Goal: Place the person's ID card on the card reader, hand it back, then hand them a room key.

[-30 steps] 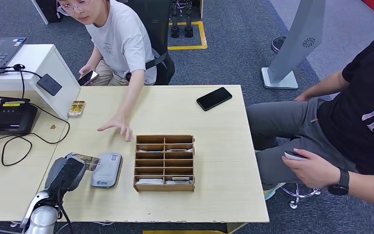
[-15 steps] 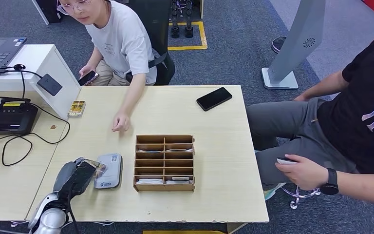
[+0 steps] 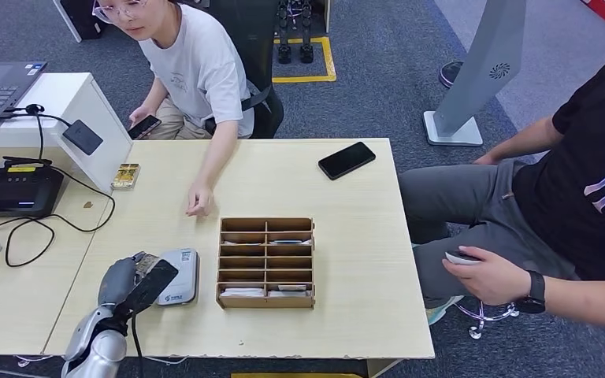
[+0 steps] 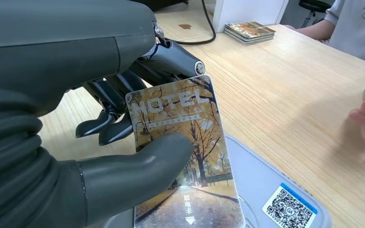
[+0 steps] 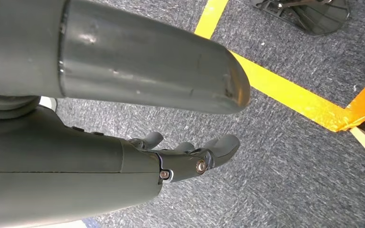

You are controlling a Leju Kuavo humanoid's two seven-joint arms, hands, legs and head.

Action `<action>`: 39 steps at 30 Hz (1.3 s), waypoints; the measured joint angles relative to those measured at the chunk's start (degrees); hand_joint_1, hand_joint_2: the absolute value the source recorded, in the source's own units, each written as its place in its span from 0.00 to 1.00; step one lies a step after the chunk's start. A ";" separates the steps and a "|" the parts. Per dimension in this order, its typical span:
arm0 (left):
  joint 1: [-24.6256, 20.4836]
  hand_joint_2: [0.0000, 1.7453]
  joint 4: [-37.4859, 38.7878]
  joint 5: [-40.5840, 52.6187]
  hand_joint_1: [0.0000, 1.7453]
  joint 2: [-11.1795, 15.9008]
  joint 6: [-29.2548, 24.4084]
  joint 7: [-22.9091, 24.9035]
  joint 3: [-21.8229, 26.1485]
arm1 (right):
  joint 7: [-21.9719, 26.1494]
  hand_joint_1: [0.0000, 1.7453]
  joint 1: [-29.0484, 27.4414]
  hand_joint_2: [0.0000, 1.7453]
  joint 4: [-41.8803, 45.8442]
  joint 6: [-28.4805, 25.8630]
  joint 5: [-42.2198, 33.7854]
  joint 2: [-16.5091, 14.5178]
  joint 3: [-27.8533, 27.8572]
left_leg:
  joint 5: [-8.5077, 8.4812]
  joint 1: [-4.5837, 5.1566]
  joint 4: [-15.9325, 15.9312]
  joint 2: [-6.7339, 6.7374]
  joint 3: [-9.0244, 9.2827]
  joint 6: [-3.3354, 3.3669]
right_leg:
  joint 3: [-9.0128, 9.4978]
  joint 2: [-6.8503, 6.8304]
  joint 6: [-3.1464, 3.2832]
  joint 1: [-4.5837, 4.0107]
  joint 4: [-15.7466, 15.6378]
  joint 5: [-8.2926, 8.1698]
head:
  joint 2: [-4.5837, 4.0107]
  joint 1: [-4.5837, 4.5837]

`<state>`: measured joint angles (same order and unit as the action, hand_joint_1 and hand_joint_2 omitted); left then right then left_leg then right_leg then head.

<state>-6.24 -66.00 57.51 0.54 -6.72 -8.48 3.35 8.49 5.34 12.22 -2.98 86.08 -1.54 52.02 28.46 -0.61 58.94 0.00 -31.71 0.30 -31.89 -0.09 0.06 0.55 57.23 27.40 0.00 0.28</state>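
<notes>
We see the left hand [image 4: 100, 123] pinching a glossy autumn-tree card [image 4: 185, 156] between thumb and fingers, over the near end of the flat grey card reader [image 3: 180, 276] on the pale wooden table [image 3: 347, 205] — the card's lower edge is cut off. The right hand [image 5: 190, 156] hangs over grey carpet, fingers loosely apart, holding nothing.

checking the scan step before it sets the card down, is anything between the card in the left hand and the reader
Nothing visible is in the way. The left hand holds the card directly over the grey card reader, whose top shows bare beneath it. The wooden organizer sits beside the reader, and the person's hand rests farther back on the table.
</notes>
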 joint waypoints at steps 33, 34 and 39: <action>-1.88 1.00 -18.27 -27.43 1.00 -8.00 3.50 -9.91 11.51 | 0.03 0.00 -0.01 0.00 0.06 -0.22 0.31 -0.06 0.00 | -0.17 -0.01 0.01 0.01 -0.25 -0.01 | -0.31 0.02 0.04 -0.02 0.04 -0.13 | 0.00 0.00; -2.77 1.00 -19.14 -26.11 1.00 -8.02 2.08 -9.80 11.86 | 0.02 0.00 0.02 0.00 0.10 -0.20 0.33 -0.06 -0.01 | -0.18 -0.01 0.01 0.00 -0.26 -0.02 | -0.31 0.01 0.04 -0.02 0.04 -0.13 | 0.00 -0.01; -8.06 1.00 -21.61 -12.86 1.00 -6.98 -4.58 -8.00 13.09 | -0.27 0.00 0.37 0.00 0.17 0.30 0.47 -0.06 -0.21 | -0.21 -0.02 0.01 -0.01 -0.25 -0.04 | -0.30 0.01 0.07 -0.02 0.07 -0.15 | 0.00 0.01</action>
<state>-14.30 -87.61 44.65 -6.44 -11.29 -16.48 16.44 8.21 5.72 12.39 -2.68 86.55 -1.60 51.81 28.25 -0.63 58.95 -0.01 -31.96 0.26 -32.20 -0.08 0.13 0.54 57.30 27.24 0.00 0.28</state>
